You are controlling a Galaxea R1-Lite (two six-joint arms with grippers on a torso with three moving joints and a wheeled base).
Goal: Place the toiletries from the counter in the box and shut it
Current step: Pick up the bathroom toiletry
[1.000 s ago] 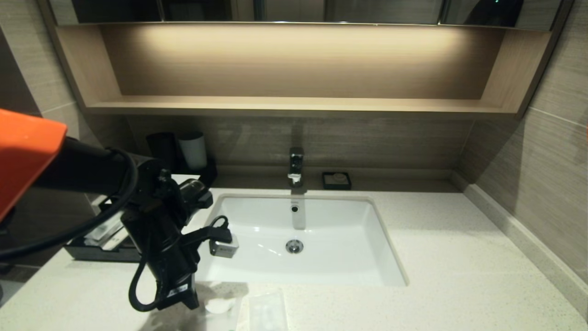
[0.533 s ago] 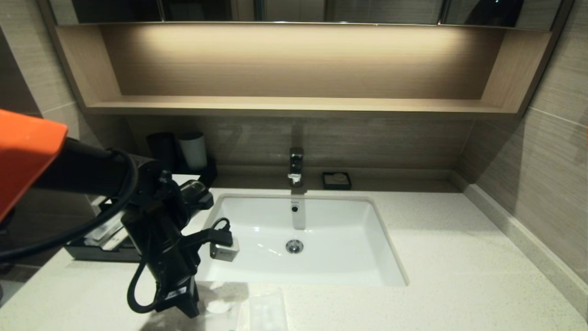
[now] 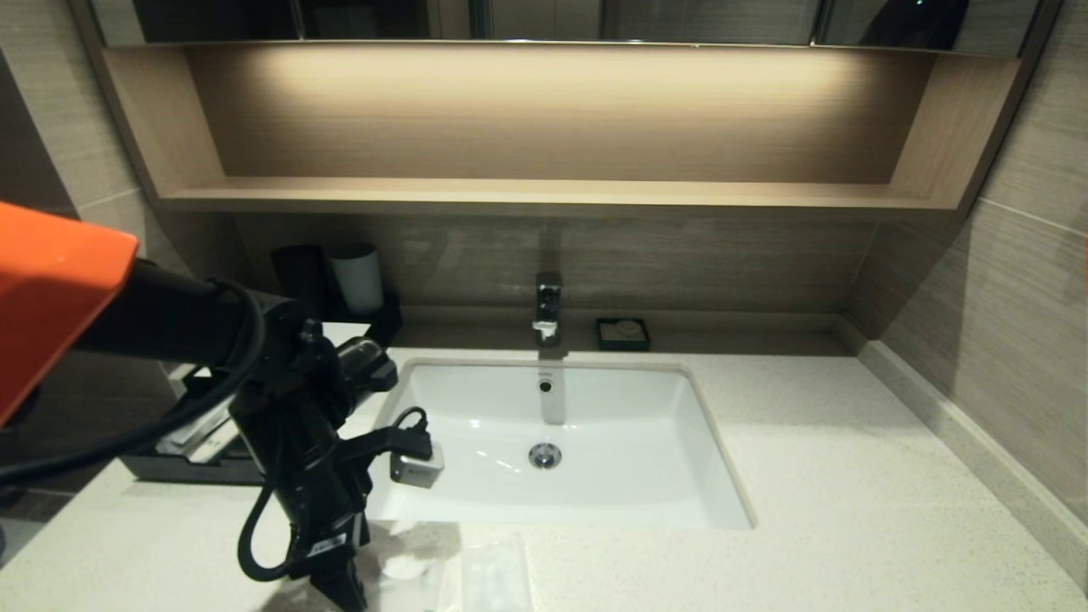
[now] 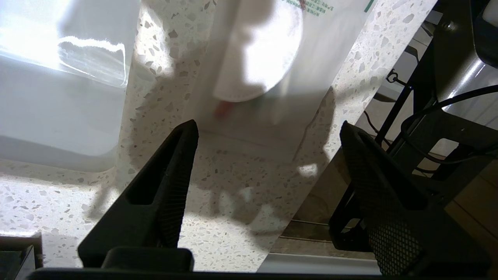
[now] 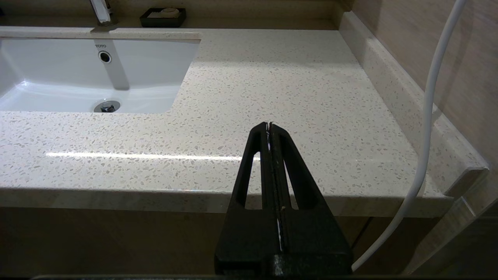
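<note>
Left gripper [image 4: 264,128] jaws spread empty over half-shadowed disc packet [image 4: 260,50]; right gripper [image 5: 269,126] jaws closed

A chrome faucet [image 3: 547,308] is standing upright at the back centre, behind the basin. A small black square soap dish [image 3: 623,333] holding a pale round piece is sitting just beside the faucet, on its right. Two cups, one black [image 3: 298,270] and one white [image 3: 357,278], are standing side by side at back left. A light wooden wall shelf [image 3: 544,194] is spanning the wall above.
</note>
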